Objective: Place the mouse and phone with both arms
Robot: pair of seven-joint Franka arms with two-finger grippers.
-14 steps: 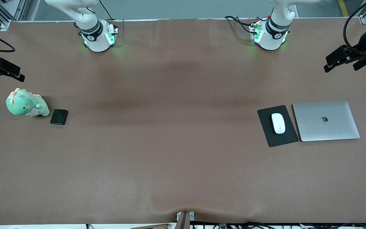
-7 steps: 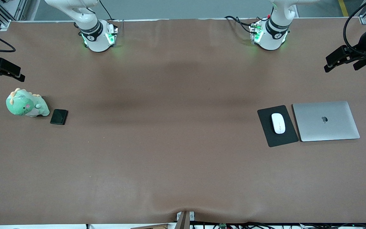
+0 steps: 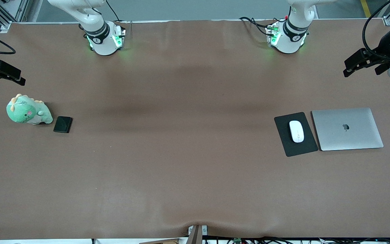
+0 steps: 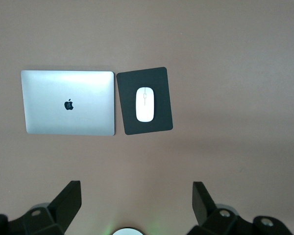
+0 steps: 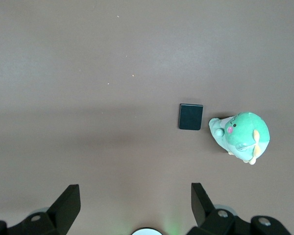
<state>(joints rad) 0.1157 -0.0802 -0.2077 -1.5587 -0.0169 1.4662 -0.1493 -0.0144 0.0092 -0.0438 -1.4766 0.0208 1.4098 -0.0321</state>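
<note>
On the worktop (image 3: pixel 195 169) you see the mouse (image 3: pixel 296 131) on its pad (image 3: pixel 311 144), the phone (image 3: pixel 62 124) beside a plush (image 3: pixel 27 110); left end effector (image 4: pixel 137 203) and right end effector (image 5: pixel 135 200) hover wide, empty.

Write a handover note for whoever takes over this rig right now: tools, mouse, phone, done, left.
Left tool: open, empty, up at the left arm's end of the table.
Right tool: open, empty, up at the right arm's end.
Mouse: on the black mouse pad beside the closed laptop.
Phone: flat on the table beside the green plush dinosaur.
Done: nothing grasped.
Left: pick and place both.
</note>
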